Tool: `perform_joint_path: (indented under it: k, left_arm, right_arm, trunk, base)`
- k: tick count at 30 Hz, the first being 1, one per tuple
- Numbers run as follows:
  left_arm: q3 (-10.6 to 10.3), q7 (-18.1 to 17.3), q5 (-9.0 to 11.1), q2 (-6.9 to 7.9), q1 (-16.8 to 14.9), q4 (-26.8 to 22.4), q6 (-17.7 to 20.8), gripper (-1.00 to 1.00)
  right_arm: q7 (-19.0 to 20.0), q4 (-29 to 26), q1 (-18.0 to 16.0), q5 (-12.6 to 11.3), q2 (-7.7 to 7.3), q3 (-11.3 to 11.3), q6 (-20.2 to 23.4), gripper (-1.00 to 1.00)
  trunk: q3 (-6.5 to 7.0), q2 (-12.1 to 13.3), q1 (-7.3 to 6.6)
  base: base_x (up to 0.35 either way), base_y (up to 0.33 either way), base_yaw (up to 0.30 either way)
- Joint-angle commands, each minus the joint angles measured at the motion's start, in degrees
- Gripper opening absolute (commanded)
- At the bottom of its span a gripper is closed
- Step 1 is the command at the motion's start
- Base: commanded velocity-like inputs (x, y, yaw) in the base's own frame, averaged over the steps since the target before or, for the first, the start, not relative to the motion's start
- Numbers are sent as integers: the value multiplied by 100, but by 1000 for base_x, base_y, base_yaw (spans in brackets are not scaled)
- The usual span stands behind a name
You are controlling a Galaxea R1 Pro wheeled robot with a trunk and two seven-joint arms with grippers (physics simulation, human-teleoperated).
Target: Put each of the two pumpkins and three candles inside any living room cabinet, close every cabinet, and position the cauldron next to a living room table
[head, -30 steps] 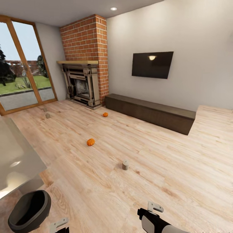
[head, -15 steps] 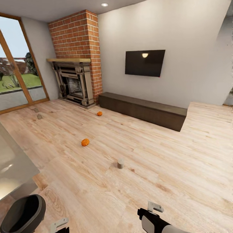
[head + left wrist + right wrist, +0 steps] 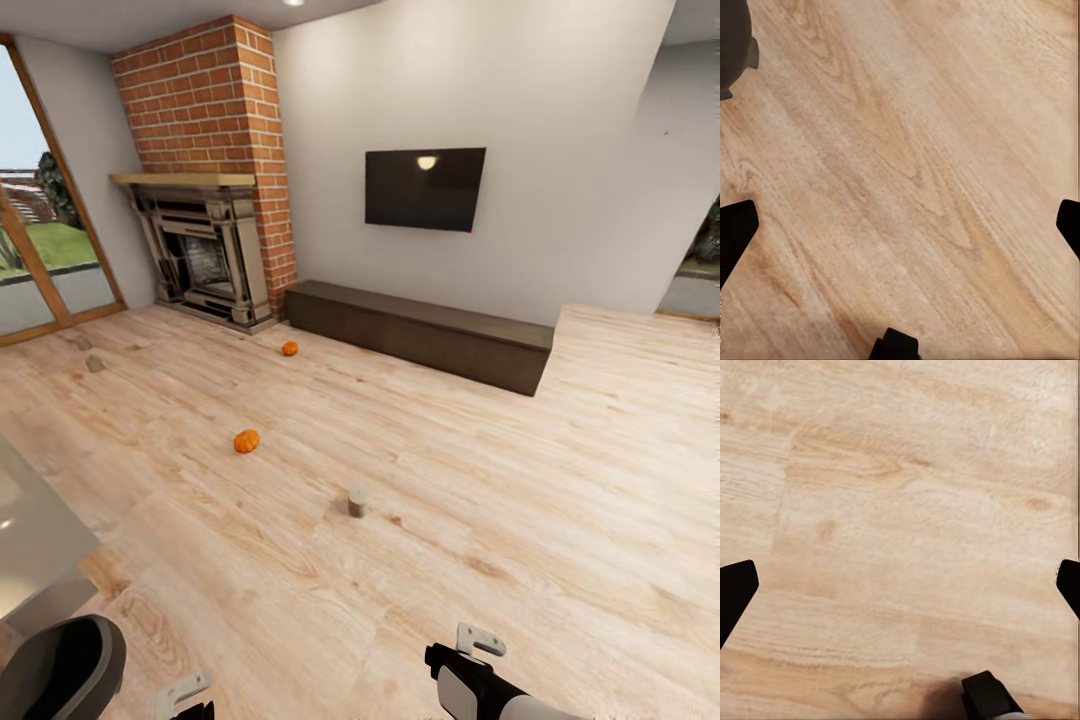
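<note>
Near pumpkin (image 3: pixel 246 441): floor, centre-left. Far pumpkin (image 3: pixel 289 348): by cabinet (image 3: pixel 420 334) left end. Candle (image 3: pixel 357 502): floor, nearest robot. Two candles (image 3: pixel 88 352): far left. Cauldron (image 3: pixel 58 672): near left, beside counter (image 3: pixel 30 530). Left gripper (image 3: pixel 900 225), right gripper (image 3: pixel 900 585): fingers wide, empty. Advice: drive to nearest candle first, cabinet fronts shut.

Both claws (image 3: pixel 900 225) (image 3: pixel 900 585) wide open, empty

Pale wood-plank floor (image 3: pixel 520 480) carries everything. Near pumpkin (image 3: pixel 246 441) sits mid-floor; far pumpkin (image 3: pixel 289 348) lies just in front of the long dark cabinet (image 3: pixel 420 335) by the wall. One candle (image 3: pixel 357 502) stands upright nearer the camera. Two more candles (image 3: pixel 95 363) (image 3: pixel 82 342) rest close together near the glass door. Black cauldron (image 3: pixel 60 670) on floor beside the glossy grey bench (image 3: pixel 30 530).
</note>
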Motion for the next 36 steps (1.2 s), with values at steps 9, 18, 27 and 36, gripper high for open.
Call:
perform_joint_path:
  k: [9,18,27,36]
  left_arm:
    - [-12,1,63,3,-3,4,-27,100]
    - [-12,-6,55,10,2,4,-27,100]
    - [-21,0,52,46,5,4,-27,100]
    - [-29,1,46,57,2,4,-27,100]
  right_arm:
    - [-30,-8,-3,-53,1,48,-40,100]
    - [-29,-18,-3,-52,1,48,-46,100]
    - [-31,-19,-3,-52,1,48,-47,100]
    - [-31,-19,-3,-52,1,48,-47,100]
  trunk:
    - [-10,159,-89]
    - [-77,159,-89]
    - [-90,159,-89]
    - [-111,159,-89]
  base:
    - [0,0,-142]
    - [0,0,-114]
    - [204,0,-122]
    - [329,0,-264]
